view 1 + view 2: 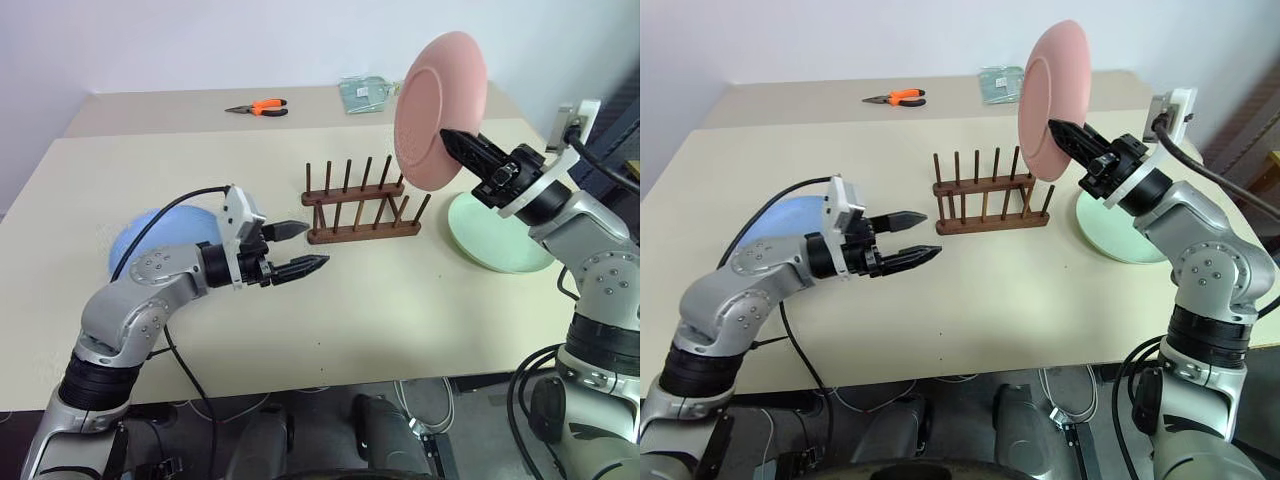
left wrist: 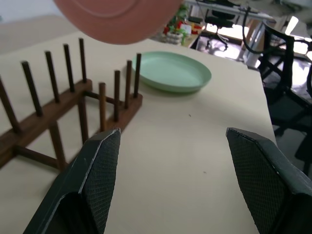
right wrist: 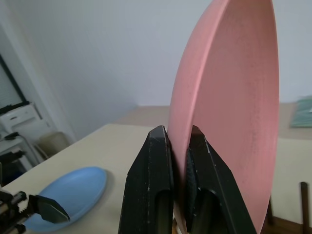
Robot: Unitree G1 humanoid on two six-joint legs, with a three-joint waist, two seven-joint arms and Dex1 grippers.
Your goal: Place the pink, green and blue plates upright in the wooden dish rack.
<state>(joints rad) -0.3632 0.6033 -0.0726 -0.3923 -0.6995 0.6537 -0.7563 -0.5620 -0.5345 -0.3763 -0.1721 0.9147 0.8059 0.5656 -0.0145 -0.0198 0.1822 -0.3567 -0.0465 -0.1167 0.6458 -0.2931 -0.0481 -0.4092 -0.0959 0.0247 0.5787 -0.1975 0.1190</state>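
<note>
On the beige table (image 1: 400,300), the right gripper (image 1: 452,137) pinches the pink plate (image 1: 437,108) upright at one o'clock of the wooden dish rack (image 1: 362,205), the left gripper (image 1: 303,248) is spread empty, and the plate could slip from its thin rim hold.

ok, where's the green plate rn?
The green plate lies flat on the table's right side, just right of the wooden dish rack, below the held pink plate.

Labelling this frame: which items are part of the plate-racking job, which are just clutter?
Job:
pink plate, held upright in right tool
green plate, flat
blue plate, flat
wooden dish rack, no plates in it

Clutter:
orange-handled pliers
clear packet
</note>
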